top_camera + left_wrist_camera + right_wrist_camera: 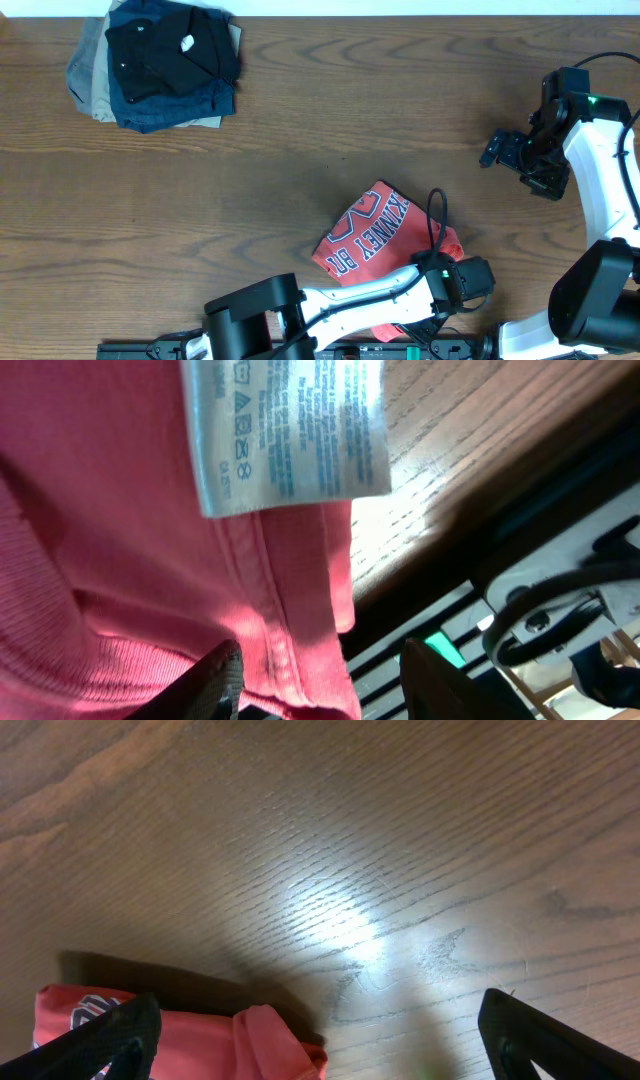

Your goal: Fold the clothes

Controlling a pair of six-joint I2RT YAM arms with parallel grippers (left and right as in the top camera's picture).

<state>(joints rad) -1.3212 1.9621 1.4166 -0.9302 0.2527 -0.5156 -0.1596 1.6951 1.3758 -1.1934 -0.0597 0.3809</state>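
Under the left end effector (468, 280), part of the T-shirt (370, 235) lies hidden.

The left arm (340, 295) lies stretched out toward the right, the left gripper (322, 688) with its 2 fingers parted. The right arm (603, 175) stands bent at the right side, the right gripper (320, 1010) spread wide, holding nothing.
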